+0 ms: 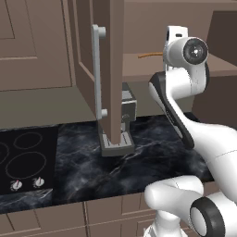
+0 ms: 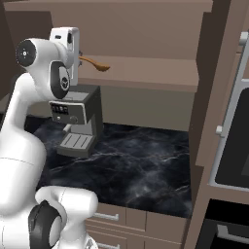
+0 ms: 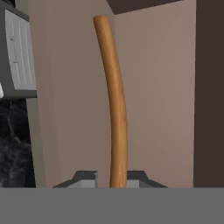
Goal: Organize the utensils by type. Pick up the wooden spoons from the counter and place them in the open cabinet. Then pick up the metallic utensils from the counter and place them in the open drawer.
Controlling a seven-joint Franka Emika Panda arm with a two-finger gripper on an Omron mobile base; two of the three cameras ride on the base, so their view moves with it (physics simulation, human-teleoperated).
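Black marbled counter (image 2: pixel 141 165) is stretching bare between the coffee machine (image 2: pixel 78 119) on its left and the tall dark unit on the right, leaving wide room along its near edge. Above it the cabinet (image 2: pixel 146 73) is standing open, its shelf running flat and plain toward the far wall. From the left base view its door (image 1: pixel 109 69) is swinging out edge-on over the counter, the silver handle (image 1: pixel 98 69) facing the stove (image 1: pixel 25 162). The gripper (image 3: pixel 111 177) is reaching in at shelf height, jaws nearly closed and pinching a wooden spoon (image 3: pixel 114 100) by its stem. The spoon is pointing into the cabinet, its bowl (image 2: pixel 101 67) hanging over the shelf, well past its near edge, with open shelf to its right. The cabinet's side wall is standing close on the spoon's left.
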